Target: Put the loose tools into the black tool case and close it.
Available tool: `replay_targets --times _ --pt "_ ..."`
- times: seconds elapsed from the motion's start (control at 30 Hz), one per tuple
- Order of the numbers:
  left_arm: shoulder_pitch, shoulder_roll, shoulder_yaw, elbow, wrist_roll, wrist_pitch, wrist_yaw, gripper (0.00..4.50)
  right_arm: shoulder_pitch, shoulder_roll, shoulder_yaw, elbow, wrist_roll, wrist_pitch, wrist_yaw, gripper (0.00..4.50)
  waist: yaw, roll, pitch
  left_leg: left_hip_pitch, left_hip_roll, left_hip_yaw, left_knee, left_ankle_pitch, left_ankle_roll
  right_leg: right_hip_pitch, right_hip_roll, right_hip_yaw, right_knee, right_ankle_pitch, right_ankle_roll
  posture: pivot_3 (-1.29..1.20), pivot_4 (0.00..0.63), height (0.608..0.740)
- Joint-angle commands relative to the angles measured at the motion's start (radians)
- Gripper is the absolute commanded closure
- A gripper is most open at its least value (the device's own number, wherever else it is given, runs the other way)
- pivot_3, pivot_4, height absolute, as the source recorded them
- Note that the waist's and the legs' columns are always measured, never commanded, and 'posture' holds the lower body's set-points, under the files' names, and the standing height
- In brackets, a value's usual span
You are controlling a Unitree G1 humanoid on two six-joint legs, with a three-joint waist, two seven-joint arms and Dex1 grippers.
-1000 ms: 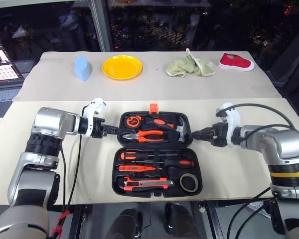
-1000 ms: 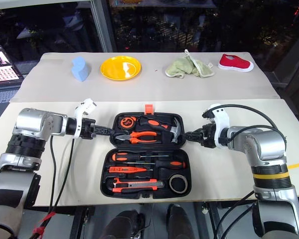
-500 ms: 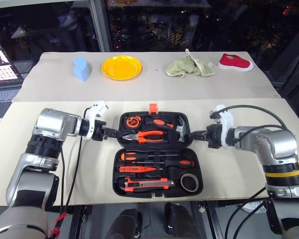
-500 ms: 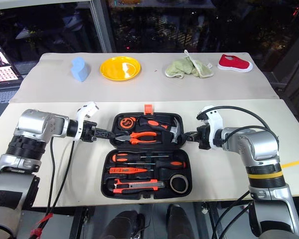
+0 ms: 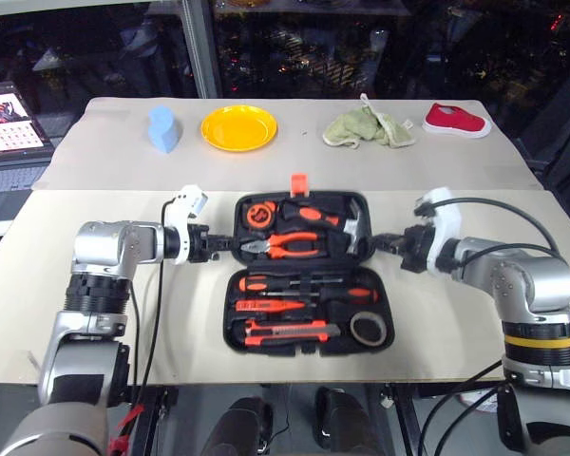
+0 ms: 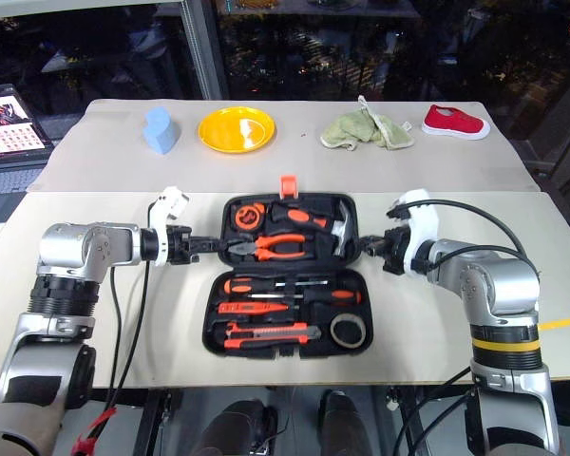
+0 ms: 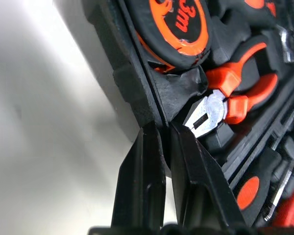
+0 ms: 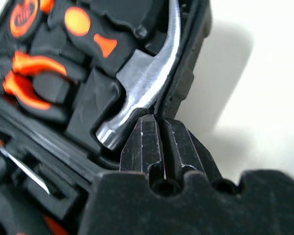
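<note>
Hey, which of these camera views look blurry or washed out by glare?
Left wrist view: table blown out pale, gripper fingers soft-edged. Right wrist view: black wrist mount out of focus, hammer head glinting. Eye views: evenly lit, tool case slightly motion-blurred, windows behind dark.

Change over the preceding second. The left claw (image 7: 162, 134), earlier open just beside the left rim of the black tool case (image 5: 309, 275), closed onto that rim of the far half. The right claw (image 8: 159, 128), earlier open near the right rim, likewise closed onto it beside the hammer (image 8: 142, 90) head. The far half was lifted slightly off the desk (image 5: 475, 323).
</note>
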Motion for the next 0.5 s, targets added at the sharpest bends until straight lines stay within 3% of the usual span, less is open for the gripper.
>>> replay_targets --times 0.03,0.17,0.5 --pt "-0.01 -0.074 0.005 -0.153 -0.014 -0.21 0.015 4.45 -0.015 -0.006 0.04 -0.072 -0.07 -0.204 0.026 4.5 -0.001 0.0 0.0 0.0 0.0 0.0 -0.001 0.0 0.0 0.0 0.0 0.0 -0.001 0.0 0.0 0.0 0.15 0.74" --pt "0.075 -0.121 -0.02 -0.199 0.058 -0.414 0.07 4.45 0.05 -0.028 0.096 -0.043 -0.207 -0.403 0.032 4.5 -0.004 0.0 0.0 0.0 0.0 0.001 -0.004 0.0 0.0 -0.002 0.001 0.0 0.0 0.0 0.0 0.0 0.15 0.74" --pt "0.346 -0.15 -0.047 -0.239 0.244 -0.83 0.23 4.45 0.314 -0.01 0.075 -0.08 -0.382 -0.766 -0.043 4.5 -0.004 0.0 0.0 -0.003 0.0 0.002 -0.003 0.0 0.0 -0.005 0.001 0.0 -0.003 0.0 0.0 0.0 0.15 0.74"
